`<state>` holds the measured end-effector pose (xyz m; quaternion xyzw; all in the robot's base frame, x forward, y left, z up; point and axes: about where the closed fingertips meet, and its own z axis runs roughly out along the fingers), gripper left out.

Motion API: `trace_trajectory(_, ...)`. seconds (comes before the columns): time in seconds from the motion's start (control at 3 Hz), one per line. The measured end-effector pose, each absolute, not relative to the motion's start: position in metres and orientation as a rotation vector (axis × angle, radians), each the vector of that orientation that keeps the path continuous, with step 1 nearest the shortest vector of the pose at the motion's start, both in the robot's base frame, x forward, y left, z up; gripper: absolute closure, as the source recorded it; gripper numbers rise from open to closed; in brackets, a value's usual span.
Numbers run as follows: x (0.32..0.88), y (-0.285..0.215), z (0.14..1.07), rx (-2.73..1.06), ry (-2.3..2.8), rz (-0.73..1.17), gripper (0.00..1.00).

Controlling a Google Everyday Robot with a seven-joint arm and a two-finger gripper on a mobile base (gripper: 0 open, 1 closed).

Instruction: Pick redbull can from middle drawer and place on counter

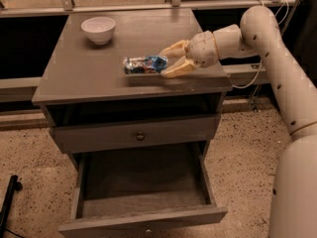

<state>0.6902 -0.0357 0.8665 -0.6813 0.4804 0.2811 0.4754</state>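
- The redbull can (143,64) lies on its side on the counter (84,78), about midway between the left and right edges and in the front half. Its long axis runs nearly parallel to the front edge.
- I note the can's silver end points toward the left edge and its blue end toward the right edge. A dark shadow sits directly beneath it. I cannot tell whether it rests on the top or is held just clear of it.
- The gripper (165,64) is at the can's right-hand end, reaching in over the right edge. Its two tan fingers (174,47) are closed in on the blue end from behind and in front, so I read the can as gripped.
- The white arm (270,48) enters over the right edge, nearer the back right corner.
- A white bowl (98,29) stands upright near the back left corner, well apart from the can.
- Below the front edge, the shallow drawer front with a round knob (140,136) is closed.
- Beneath that, the middle drawer (143,221) is pulled fully out, and I can see its dark floor.
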Motion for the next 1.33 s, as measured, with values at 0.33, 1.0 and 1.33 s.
trace_trajectory(0.33,0.708,-0.024,0.854,-1.563,1.332,0.756,1.00)
trace_trajectory(1.0,0.717,-0.021,0.840,-1.476,1.470,0.789,0.74)
trace_trajectory(1.33,0.717,-0.021,0.840,-1.476,1.470,0.789,0.51)
